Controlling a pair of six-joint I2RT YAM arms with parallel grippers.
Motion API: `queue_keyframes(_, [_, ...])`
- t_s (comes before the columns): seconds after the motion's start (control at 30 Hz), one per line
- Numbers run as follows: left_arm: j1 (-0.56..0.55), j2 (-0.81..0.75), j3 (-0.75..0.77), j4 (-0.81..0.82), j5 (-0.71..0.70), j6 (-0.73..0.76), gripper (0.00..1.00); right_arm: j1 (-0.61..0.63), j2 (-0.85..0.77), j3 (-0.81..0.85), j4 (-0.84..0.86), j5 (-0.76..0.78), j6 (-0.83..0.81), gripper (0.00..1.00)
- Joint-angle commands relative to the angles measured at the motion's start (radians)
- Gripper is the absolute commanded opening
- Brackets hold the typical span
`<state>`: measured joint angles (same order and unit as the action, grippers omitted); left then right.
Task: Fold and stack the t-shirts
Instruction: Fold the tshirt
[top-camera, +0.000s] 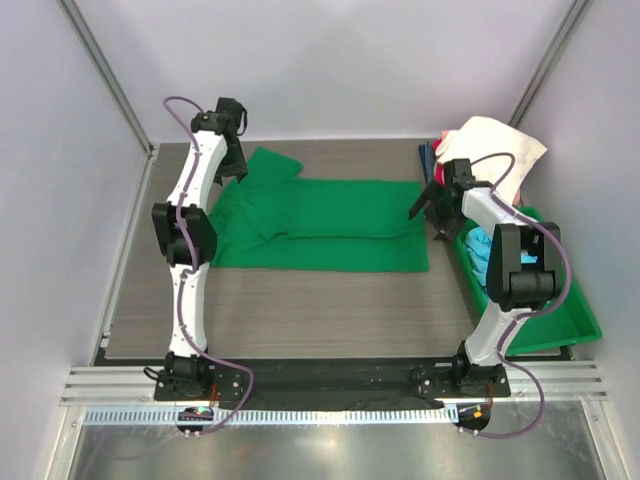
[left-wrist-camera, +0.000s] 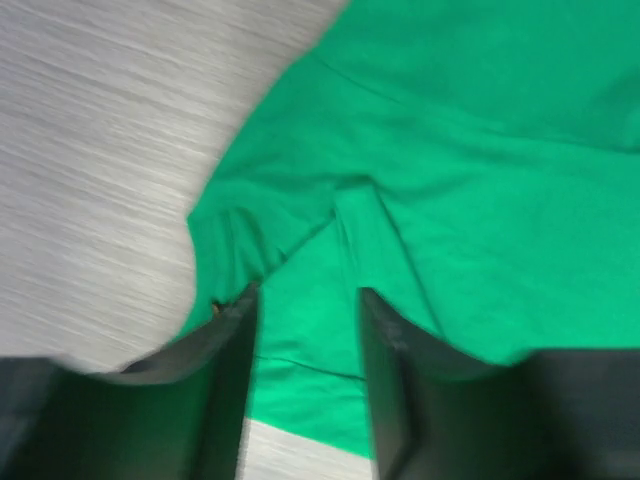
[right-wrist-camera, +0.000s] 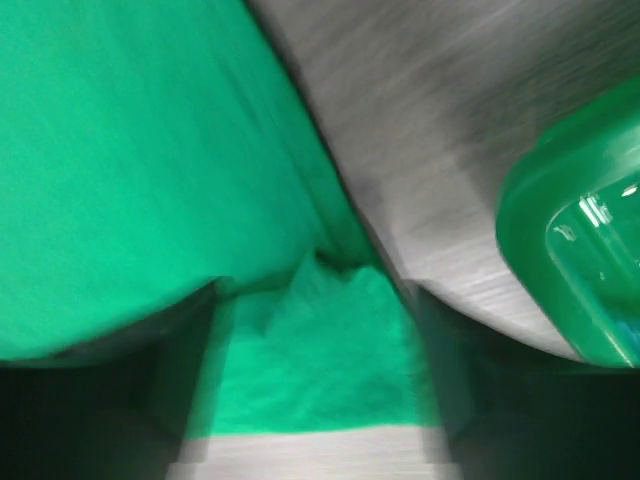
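**Overhead view.** A green t-shirt (top-camera: 330, 225) is laid flat on the tabletop (top-camera: 300, 310). It is folded into a long band running from 9 to 3 o'clock, with one sleeve (top-camera: 270, 165) projecting toward 11 o'clock. The left fingers (top-camera: 236, 168) are held at the shirt's 10 o'clock corner, beside that sleeve. The right fingers (top-camera: 426, 213) are held at its 3 o'clock edge. A green bin (top-camera: 565, 325) is set at 3 o'clock on the tabletop, just beside that edge, and a light blue t-shirt (top-camera: 480, 245) is seen inside it. At the bin's 12 o'clock end a heap is topped by a cream t-shirt (top-camera: 495, 140). Pink-red cloth (top-camera: 447, 139) and navy cloth (top-camera: 428, 155) are exposed on the heap's 9 o'clock side.

**Left wrist view.** The left fingers are shown apart, and a creased edge of the green t-shirt (left-wrist-camera: 420, 180) is visible in the gap between them. Contact with the cloth cannot be told.

**Right wrist view (blurred).** The right fingers are shown apart over the shirt's edge, where a small peak of cloth is raised between them. The bin's rounded corner is seen at 3 o'clock.
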<state>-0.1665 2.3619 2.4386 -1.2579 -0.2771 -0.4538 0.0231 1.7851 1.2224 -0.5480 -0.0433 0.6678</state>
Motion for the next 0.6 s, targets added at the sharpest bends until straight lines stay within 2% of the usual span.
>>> queue_keyframes(0.0, [0.015, -0.065, 0.116, -0.120, 0.023, 0.026, 0.49, -0.011, -0.019, 0.100, 0.007, 0.003, -0.002, 0.98])
queue_keyframes(0.03, [0.016, -0.103, 0.049, -0.094, 0.015, 0.017, 0.57, -0.009, -0.029, 0.115, -0.015, 0.014, -0.014, 1.00])
queue_keyframes(0.07, [0.016, -0.148, -0.010, -0.065, -0.009, 0.014, 0.61, -0.011, -0.064, 0.124, -0.026, 0.023, -0.033, 1.00])
queue_keyframes(0.1, [0.016, -0.261, -0.153, -0.032, -0.023, 0.012, 0.65, -0.009, -0.087, 0.115, -0.026, 0.036, -0.040, 1.00])
queue_keyframes(0.13, [0.016, -0.309, -0.223, 0.030, -0.036, 0.001, 0.70, -0.011, -0.113, 0.102, -0.024, 0.036, -0.048, 1.00])
queue_keyframes(0.27, [0.022, -0.547, -0.536, 0.121, -0.056, -0.072, 0.71, -0.011, -0.275, -0.056, -0.010, -0.001, -0.073, 1.00])
queue_keyframes(0.3, [0.022, -0.643, -0.676, 0.179, -0.044, -0.089, 0.71, -0.009, -0.306, -0.095, 0.005, -0.010, -0.071, 1.00])
queue_keyframes(0.37, [0.027, -0.731, -0.818, 0.239, -0.028, -0.143, 0.70, -0.009, -0.357, -0.211, 0.023, -0.047, -0.065, 1.00])
queue_keyframes(0.4, [0.027, -0.778, -0.952, 0.300, -0.008, -0.161, 0.71, -0.011, -0.403, -0.253, 0.049, -0.068, -0.056, 1.00])
queue_keyframes(0.47, [0.032, -0.892, -1.077, 0.363, 0.013, -0.212, 0.71, -0.011, -0.440, -0.366, 0.080, -0.125, -0.047, 1.00])
queue_keyframes(0.5, [0.030, -0.923, -1.192, 0.423, 0.021, -0.227, 0.71, -0.009, -0.466, -0.397, 0.106, -0.139, -0.042, 1.00])
queue_keyframes(0.57, [0.030, -0.996, -1.289, 0.471, 0.033, -0.268, 0.71, -0.011, -0.481, -0.464, 0.134, -0.161, -0.030, 0.99])
